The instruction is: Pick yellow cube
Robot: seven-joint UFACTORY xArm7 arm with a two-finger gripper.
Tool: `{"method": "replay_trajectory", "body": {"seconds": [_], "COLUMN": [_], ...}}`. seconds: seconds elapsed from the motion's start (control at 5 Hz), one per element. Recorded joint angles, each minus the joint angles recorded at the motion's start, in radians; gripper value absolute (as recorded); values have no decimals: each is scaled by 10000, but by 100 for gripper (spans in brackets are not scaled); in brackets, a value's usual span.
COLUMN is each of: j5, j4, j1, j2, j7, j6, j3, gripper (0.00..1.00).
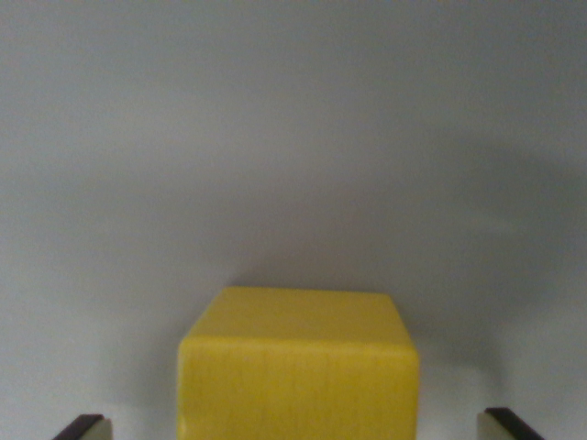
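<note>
A yellow cube (298, 367) fills the bottom middle of the wrist view, resting on a plain grey surface (293, 137). My gripper (296, 427) is open: one dark fingertip (83, 427) shows at the bottom left corner and the other fingertip (509, 424) at the bottom right. The cube sits between the two tips, with a clear gap on each side. The cube's lower part is cut off by the frame edge.
Only the grey surface surrounds the cube, with a soft shadow falling across its right half.
</note>
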Motion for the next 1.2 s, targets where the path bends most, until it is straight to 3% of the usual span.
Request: {"method": "replay_trajectory", "body": {"seconds": [0.6, 0.8, 1.2], "j5": [0, 0, 0], "j4": [-3, -3, -2], "j1": [0, 0, 0], "j2": [3, 3, 2], "j7": [-1, -1, -1], "j6": [-5, -5, -3], "j3": [0, 0, 0], "gripper": [0, 100, 100]}}
